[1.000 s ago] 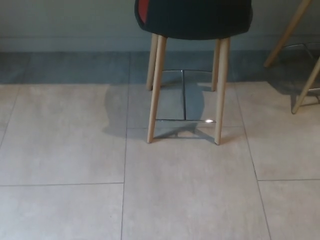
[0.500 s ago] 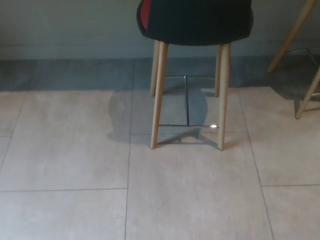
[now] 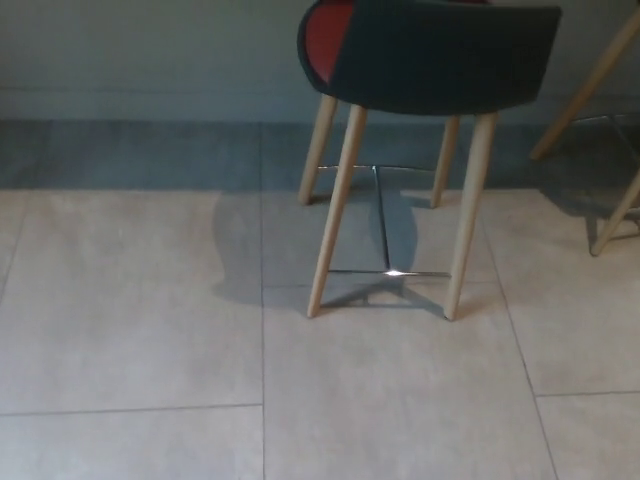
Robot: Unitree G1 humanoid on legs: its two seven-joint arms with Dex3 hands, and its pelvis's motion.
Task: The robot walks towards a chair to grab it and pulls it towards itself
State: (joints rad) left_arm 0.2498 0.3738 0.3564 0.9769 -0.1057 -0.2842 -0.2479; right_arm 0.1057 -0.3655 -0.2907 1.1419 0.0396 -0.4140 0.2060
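The bar stool (image 3: pixel 430 55) is seen at about 1 o'clock in the head view, its dark shell seat cut off by the top edge, with a red inner surface (image 3: pixel 328 32) showing at the shell's left side. Four slim wooden legs (image 3: pixel 337 210) splay down to the tiled floor (image 3: pixel 140 330), and they are tied together by a thin chrome footrest frame (image 3: pixel 388 272) low between them.

The stool is judged to be fairly light and stiff, but tall and narrow-footed, so a high pull is likely to tip it rather than slide it. The smooth tiles should let the leg tips drag with little resistance, though a grout line could catch one. The moulded shell looks hard and somewhat slick; its lower rim, at 12 to 1 o'clock, is judged the best place to be hooked, with a near leg as the steadier, lower alternative. The chrome bar appears thin and is better left alone.

Neither robot hand is in view, so their state cannot be told, and the grab is not yet begun.

Beyond the stool, legs of another seat (image 3: pixel 615 205) are seen at 3 o'clock, and a grey wall (image 3: pixel 140 50) runs along the back.
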